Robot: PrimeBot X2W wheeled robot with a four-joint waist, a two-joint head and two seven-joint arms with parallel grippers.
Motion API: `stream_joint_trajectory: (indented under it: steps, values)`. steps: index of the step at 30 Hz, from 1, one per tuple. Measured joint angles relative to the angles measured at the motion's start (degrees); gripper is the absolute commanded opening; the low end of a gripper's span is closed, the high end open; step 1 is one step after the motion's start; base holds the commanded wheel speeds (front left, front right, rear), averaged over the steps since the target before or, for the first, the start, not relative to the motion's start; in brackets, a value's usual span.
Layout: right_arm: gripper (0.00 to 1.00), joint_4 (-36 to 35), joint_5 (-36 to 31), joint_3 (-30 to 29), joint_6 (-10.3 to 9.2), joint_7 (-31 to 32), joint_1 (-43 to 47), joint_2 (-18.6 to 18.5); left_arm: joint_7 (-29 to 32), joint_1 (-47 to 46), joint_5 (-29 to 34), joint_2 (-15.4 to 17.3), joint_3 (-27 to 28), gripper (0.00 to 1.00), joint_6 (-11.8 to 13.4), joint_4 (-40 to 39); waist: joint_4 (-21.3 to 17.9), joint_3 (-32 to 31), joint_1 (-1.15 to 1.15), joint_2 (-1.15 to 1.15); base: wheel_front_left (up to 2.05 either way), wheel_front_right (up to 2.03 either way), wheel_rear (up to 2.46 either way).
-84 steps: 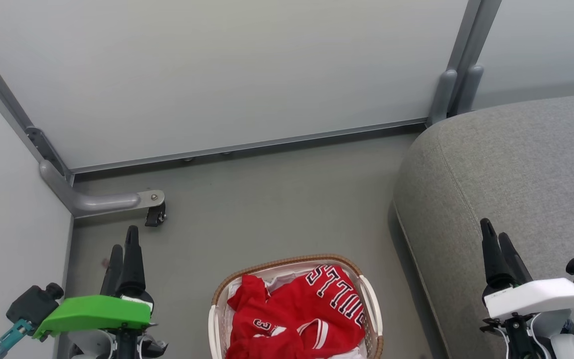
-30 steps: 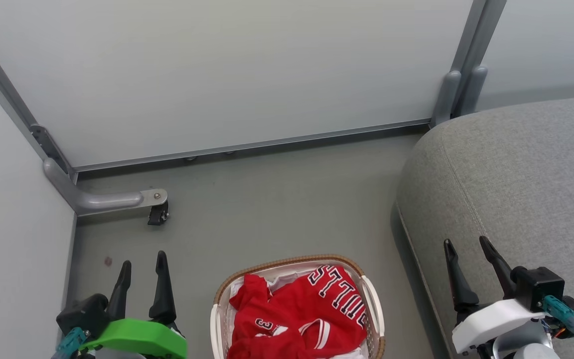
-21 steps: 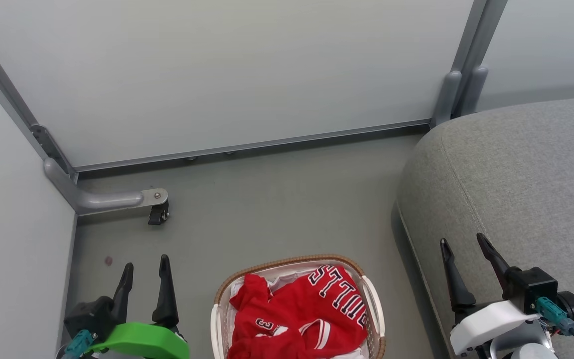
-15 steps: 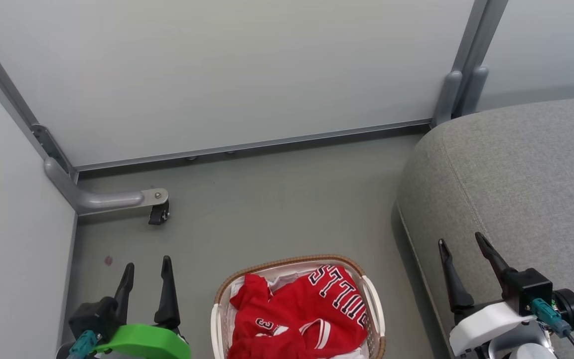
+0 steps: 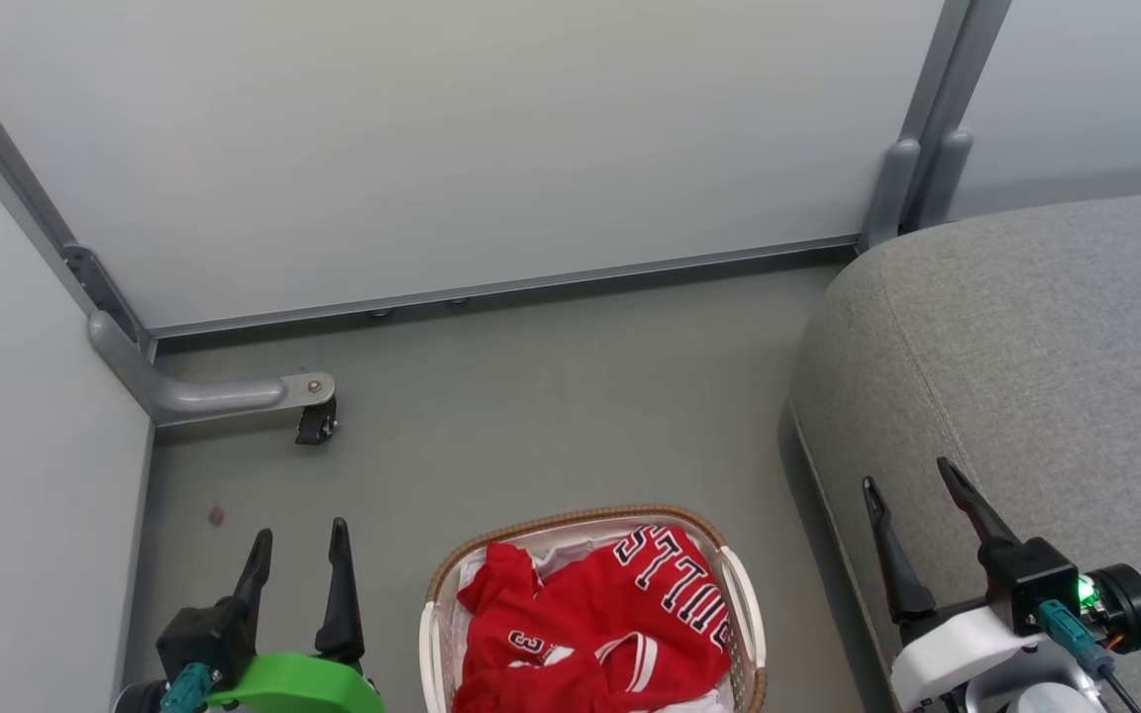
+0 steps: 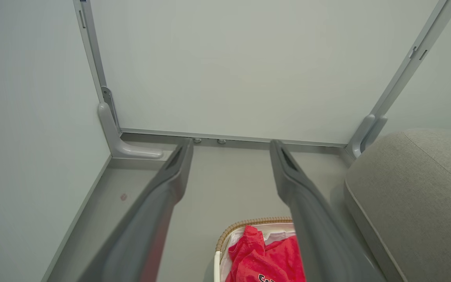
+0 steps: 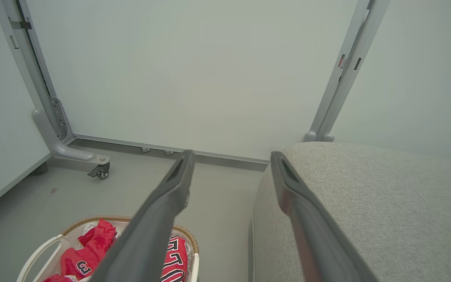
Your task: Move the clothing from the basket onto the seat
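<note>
Still open: left gripper (image 5: 301, 529), right gripper (image 5: 905, 472); clothing (image 5: 590, 624) in basket (image 5: 570, 518).

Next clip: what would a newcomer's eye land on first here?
The red clothing, one piece lettered BULLS, lies heaped in the white basket on the floor, bottom centre of the head view. Right of it bulks the grey seat. The left pincer, left of the basket, and the right pincer, at the seat's edge, are open and empty.
</note>
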Motion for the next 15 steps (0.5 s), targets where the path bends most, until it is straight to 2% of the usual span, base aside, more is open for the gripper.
stream_joint_trajectory:
  steps: [15]
  values:
    - [1.0, -0.12, 0.2, 0.22, 0.0, 0.0, 0.09, -0.01, 0.0, -0.01, -0.01, 0.01, -0.1, 1.0, -0.01, 0.48, -0.17, 0.53, 0.0, 0.0, 0.0, 0.0, 0.0]
